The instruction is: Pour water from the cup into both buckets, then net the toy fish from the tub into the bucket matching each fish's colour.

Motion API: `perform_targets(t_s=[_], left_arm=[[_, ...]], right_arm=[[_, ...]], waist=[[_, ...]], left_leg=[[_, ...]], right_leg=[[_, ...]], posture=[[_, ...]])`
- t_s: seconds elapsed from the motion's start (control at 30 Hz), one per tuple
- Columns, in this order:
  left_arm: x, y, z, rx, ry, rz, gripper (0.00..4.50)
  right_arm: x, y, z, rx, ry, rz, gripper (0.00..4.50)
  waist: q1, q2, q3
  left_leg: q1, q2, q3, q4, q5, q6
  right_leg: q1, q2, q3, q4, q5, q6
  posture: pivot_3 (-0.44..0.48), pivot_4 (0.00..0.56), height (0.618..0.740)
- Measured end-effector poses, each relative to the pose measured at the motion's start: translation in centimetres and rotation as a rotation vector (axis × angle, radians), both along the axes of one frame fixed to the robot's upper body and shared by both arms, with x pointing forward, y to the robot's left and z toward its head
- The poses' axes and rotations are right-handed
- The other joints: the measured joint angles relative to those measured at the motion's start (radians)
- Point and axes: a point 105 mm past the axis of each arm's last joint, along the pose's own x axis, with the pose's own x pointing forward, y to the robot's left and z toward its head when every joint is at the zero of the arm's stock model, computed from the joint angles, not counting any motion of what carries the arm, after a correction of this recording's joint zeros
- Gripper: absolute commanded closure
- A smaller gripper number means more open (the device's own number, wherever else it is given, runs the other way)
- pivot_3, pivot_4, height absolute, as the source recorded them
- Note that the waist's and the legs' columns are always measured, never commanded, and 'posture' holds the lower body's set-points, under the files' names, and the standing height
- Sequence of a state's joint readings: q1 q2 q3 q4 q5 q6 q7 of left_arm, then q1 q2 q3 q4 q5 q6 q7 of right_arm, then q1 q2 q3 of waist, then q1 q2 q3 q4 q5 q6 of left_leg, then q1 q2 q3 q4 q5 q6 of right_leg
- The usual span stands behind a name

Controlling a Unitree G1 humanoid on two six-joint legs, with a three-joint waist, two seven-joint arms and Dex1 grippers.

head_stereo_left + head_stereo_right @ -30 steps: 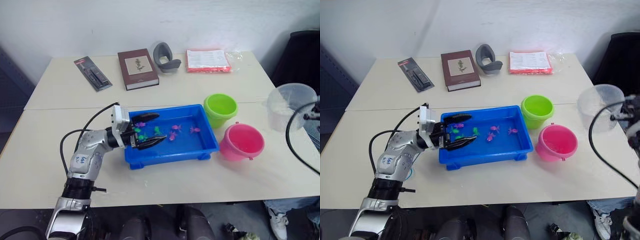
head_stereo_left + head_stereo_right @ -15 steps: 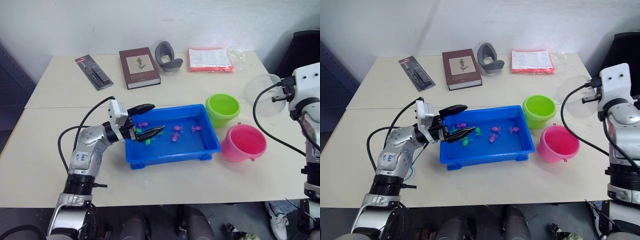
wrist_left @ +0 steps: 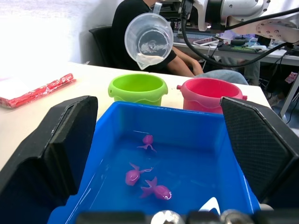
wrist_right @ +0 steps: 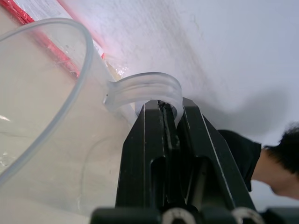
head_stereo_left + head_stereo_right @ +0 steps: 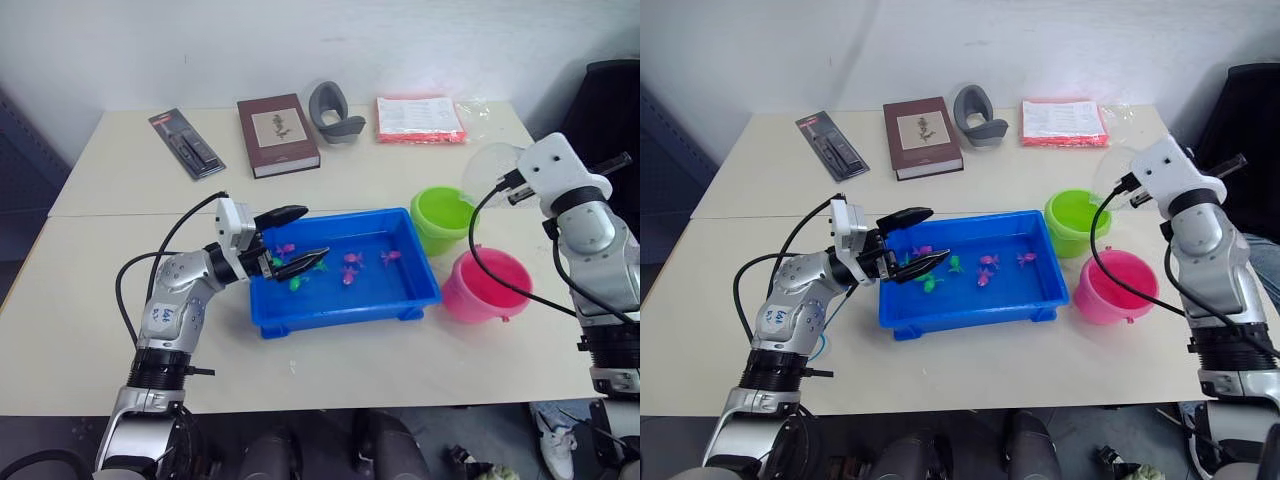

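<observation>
A: Left side: what is legible?
B: The left gripper (image 5: 292, 240) hangs over the left end of the tub (image 5: 400, 297), fingers (image 3: 60, 144) spread wide and empty. Under them, green and pink fish (image 5: 350, 273) lie in the tub; the gripper hides part of a green one, so the count is uncertain. Behind, on the table (image 5: 90, 330), a black packet (image 5: 186, 144), a book (image 5: 277, 135), a grey holder (image 5: 332, 113) and a red-edged packet (image 5: 416, 119).

A: And to the right?
B: The green bucket (image 5: 442, 219) stands just beside the tub's far right corner, the pink bucket (image 5: 485, 284) nearer, beside the tub's right end. The cup (image 3: 149, 39) is held tilted in the air above the green bucket, mouth toward the tub; from the head it is faint against the table. The right gripper (image 4: 169, 114) is clamped on the cup's handle, fingers nearly together. Water in either bucket cannot be made out. A person (image 3: 140, 46) sits beyond, partly hidden by the cup.
</observation>
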State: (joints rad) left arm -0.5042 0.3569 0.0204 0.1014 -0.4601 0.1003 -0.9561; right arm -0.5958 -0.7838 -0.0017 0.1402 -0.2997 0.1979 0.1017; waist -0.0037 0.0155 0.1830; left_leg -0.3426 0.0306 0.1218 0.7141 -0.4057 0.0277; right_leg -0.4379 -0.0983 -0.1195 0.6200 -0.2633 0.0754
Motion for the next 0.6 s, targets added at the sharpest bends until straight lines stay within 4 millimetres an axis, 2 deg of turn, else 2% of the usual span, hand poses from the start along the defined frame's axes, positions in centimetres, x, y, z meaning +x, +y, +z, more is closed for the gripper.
perform_targets(t_s=[0.17, 0.5, 0.6], left_arm=[[0.2, 0.1, -0.4, 0.001, 0.016, 0.001, 0.0], [0.3, 0.3, -0.7, 0.019, 0.017, -0.017, 0.0], [0.3, 0.3, -0.7, 0.019, 0.016, -0.016, 0.0]], right_arm=[[-0.4, 0.4, 0.6, -0.127, -0.082, 0.005, 4.44], [-0.6, 2.7, -1.4, -0.353, -0.124, 0.089, 4.44], [-0.3, 2.6, -2.3, -0.411, -0.11, 0.086, 4.44]], waist=[[0.0, 0.0, 0.0], [-0.001, 0.0, 0.0], [0.0, 0.0, 0.0]], left_leg=[[-0.001, 0.0, 0.0, 0.0, 0.0, -0.001], [-0.002, 0.0, 0.0, 0.0, 0.001, -0.002], [-0.003, 0.0, 0.0, 0.0, 0.001, -0.001]], right_leg=[[-0.001, 0.0, 0.0, 0.0, 0.0, 0.0], [-0.002, 0.001, 0.0, 0.001, 0.0, 0.0], [-0.003, 0.0, 0.0, 0.001, 0.0, 0.0]], posture=[[0.0, 0.15, 0.74], [0.0, 0.15, 0.74], [0.0, 0.15, 0.74]])
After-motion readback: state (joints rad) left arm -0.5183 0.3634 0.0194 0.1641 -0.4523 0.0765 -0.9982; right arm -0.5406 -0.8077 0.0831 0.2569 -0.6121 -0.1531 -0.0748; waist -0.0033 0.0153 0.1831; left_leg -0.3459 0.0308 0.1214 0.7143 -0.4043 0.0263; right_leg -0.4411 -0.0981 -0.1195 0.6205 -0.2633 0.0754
